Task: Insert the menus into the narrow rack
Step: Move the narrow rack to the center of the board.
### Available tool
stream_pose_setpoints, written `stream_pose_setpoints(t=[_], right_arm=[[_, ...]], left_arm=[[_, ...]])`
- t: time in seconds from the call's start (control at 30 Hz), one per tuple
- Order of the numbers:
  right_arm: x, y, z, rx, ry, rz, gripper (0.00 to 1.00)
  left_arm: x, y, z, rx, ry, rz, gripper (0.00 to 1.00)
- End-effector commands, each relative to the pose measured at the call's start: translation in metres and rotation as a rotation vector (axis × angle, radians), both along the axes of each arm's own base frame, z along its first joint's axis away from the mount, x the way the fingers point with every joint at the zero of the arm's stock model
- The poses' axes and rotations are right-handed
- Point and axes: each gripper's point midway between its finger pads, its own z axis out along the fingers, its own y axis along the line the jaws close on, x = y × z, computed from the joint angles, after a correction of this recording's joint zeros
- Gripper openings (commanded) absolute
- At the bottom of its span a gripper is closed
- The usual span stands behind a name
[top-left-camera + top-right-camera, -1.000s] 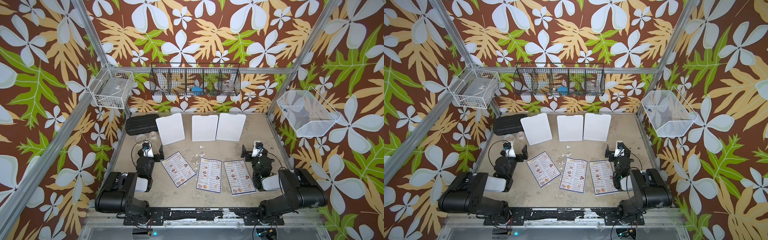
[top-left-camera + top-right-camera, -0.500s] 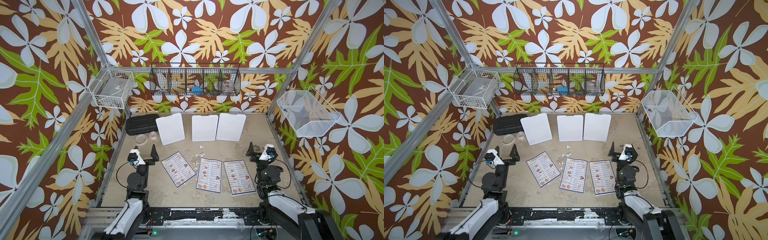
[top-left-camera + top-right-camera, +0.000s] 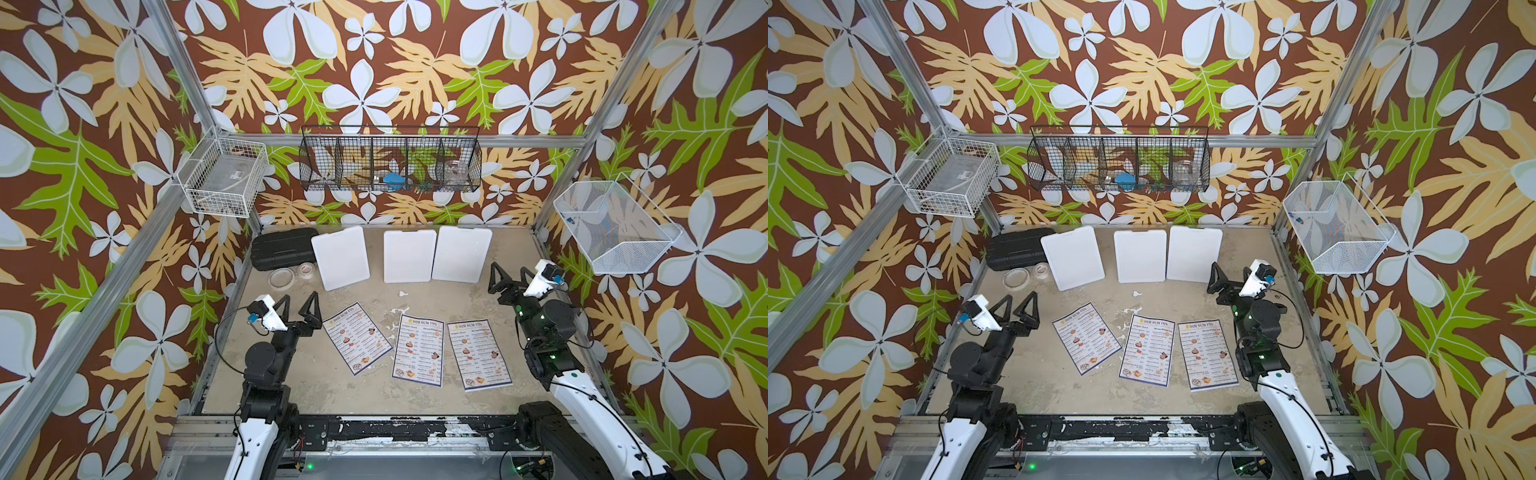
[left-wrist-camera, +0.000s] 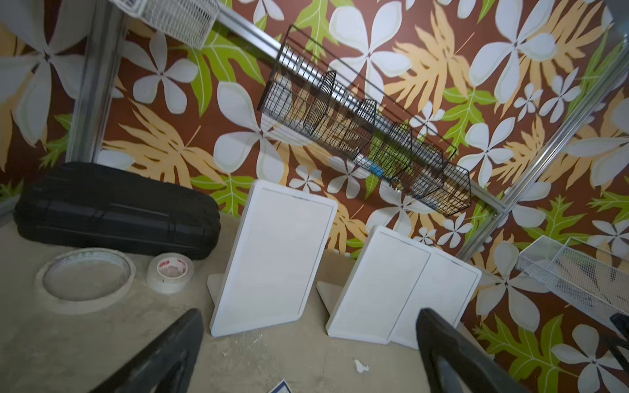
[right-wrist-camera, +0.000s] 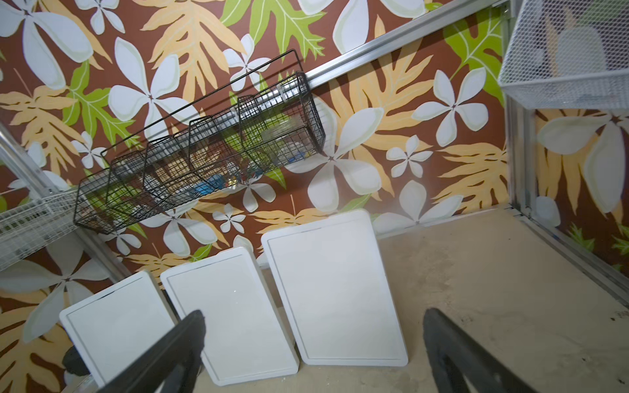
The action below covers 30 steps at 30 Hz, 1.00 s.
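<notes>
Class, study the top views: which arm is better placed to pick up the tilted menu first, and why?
Left, probably. The open left gripper hangs beside the tilted menu; the open right gripper is farther, past the middle menu and the end menu.

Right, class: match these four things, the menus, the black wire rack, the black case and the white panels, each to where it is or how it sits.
Column A
1. menus
2. black wire rack
3. black case
4. white panels

Column B
a. hanging on the back wall
b. flat on the table, side by side
c. lying in the table's far left corner
d. propped upright in a row

Pairs: 1-b, 2-a, 3-c, 4-d
</notes>
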Motion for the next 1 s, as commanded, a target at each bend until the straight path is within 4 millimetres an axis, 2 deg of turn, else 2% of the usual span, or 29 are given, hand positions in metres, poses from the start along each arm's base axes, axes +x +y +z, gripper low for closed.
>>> stream_pose_setpoints(t=[0.0, 0.13, 0.3, 0.4, 0.47, 0.63, 0.73, 0.83, 0.9, 0.97], right_arm=[[-0.008, 0.014, 0.003, 0.042, -0.033, 0.089, 1.00], [-0.006, 0.007, -0.018, 0.095, 0.036, 0.048, 1.00], [0.004, 0.026, -0.028, 0.090, 0.094, 0.153, 1.00], [0.013, 0.049, -0.040, 0.086, 0.167, 0.273, 1.00], [0.014, 0.072, -0.048, 0.065, 0.197, 0.379, 0.98], [0.002, 0.137, -0.073, -0.092, 0.244, 0.504, 0.98], [-0.008, 0.165, -0.081, -0.140, 0.255, 0.565, 0.94], [-0.017, 0.181, -0.083, -0.170, 0.249, 0.599, 0.93], [-0.021, 0.185, -0.084, -0.180, 0.240, 0.610, 0.93], [-0.021, 0.185, -0.084, -0.180, 0.231, 0.608, 0.92]], left_arm=[[0.015, -0.003, -0.016, 0.025, 0.122, -0.013, 1.00], [0.017, 0.032, -0.043, -0.054, 0.204, 0.192, 1.00], [0.010, 0.032, -0.046, -0.064, 0.191, 0.187, 1.00], [0.015, 0.019, -0.047, -0.054, 0.207, 0.115, 1.00], [0.020, 0.010, -0.054, -0.054, 0.233, 0.063, 1.00], [0.031, -0.011, -0.071, -0.097, 0.271, -0.054, 0.99], [0.038, -0.015, -0.074, -0.107, 0.287, -0.074, 0.96], [0.042, -0.015, -0.072, -0.103, 0.263, -0.077, 0.94], [0.044, -0.011, -0.072, -0.098, 0.254, -0.052, 0.94], [0.046, -0.009, -0.071, -0.107, 0.227, -0.043, 1.00]])
